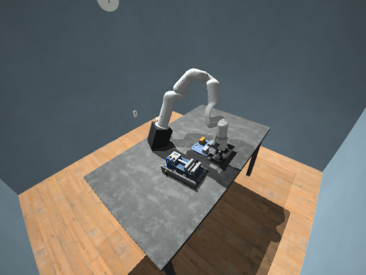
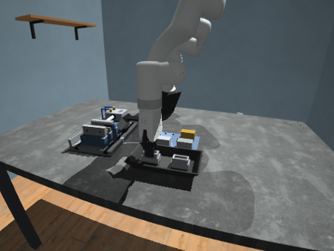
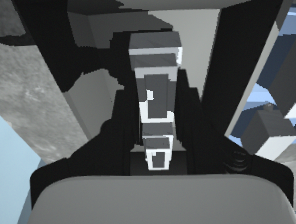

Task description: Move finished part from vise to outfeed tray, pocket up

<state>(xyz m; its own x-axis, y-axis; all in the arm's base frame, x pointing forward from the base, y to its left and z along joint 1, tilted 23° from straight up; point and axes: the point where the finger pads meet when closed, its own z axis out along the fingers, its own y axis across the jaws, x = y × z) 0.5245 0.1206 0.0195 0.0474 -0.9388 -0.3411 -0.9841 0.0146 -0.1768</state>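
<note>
The exterior view shows the gripper [image 2: 148, 147] lowered over the left end of the black outfeed tray [image 2: 196, 162], its dark fingers closed on the grey finished part [image 2: 152, 157], which sits at the tray's floor beside a second grey block [image 2: 180, 162]. Whether the part fully rests on the floor cannot be told. The wrist view alone shows the part [image 3: 156, 102] between the fingers, a rectangular pocket visible in its face. The top view alone shows the whole table [image 1: 134, 198] and the arm's black pedestal [image 1: 155, 141]. The blue vise [image 2: 97, 134] stands well left of the tray. No readable writing appears anywhere.
</note>
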